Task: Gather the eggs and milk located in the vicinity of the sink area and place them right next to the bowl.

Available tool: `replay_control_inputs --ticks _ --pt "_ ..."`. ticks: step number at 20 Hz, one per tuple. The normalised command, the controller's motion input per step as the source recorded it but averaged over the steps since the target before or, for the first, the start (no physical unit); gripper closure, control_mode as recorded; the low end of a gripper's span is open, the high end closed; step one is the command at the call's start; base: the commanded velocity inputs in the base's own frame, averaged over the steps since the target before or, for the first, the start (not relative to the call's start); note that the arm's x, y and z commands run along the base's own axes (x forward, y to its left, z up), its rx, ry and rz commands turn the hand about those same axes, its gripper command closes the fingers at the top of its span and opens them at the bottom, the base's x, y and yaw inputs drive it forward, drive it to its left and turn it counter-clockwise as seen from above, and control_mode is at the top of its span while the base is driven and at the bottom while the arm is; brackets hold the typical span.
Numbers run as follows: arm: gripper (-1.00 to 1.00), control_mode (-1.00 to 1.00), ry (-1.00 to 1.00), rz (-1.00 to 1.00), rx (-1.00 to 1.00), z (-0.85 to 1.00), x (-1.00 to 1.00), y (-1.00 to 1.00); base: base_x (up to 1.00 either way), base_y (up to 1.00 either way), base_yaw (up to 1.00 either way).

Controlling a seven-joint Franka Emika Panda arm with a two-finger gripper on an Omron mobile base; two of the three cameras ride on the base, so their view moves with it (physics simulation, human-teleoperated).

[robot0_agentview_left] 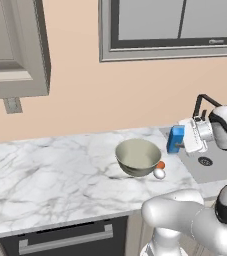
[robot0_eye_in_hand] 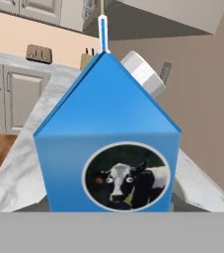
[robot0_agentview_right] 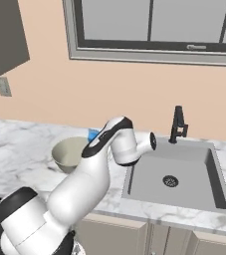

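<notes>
While carrying: my hand (robot0_agentview_left: 184, 141) grips blue rectangular milk carton (robot0_agentview_left: 175, 139), above marble bench.
Next: lower beside grey-beige round bowl (robot0_agentview_left: 137, 156), release.

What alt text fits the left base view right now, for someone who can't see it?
The gripper is at a blue milk carton between the bowl and the sink on a marble counter. An orange-brown egg and a white egg lie against the bowl's right side.
</notes>
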Motion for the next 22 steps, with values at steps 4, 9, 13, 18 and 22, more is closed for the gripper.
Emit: replay_control_inputs --ticks 4,9,13,18,22 --pt "1.00 -1.00 0.00 0.00 0.00 -0.30 0.24 0.00 0.00 0.00 0.00" --pt "1.00 -1.00 0.00 0.00 0.00 -0.27 0.20 0.00 0.00 0.00 0.00" --pt "1.00 -1.00 0.00 0.00 0.01 -0.20 0.20 0.00 0.00 0.00 0.00" --pt "1.00 -1.00 0.00 0.00 0.02 -0.20 0.24 0.00 0.00 0.00 0.00" --pt "1.00 -1.00 0.00 0.00 0.04 -0.21 0.23 0.00 0.00 0.00 0.00"
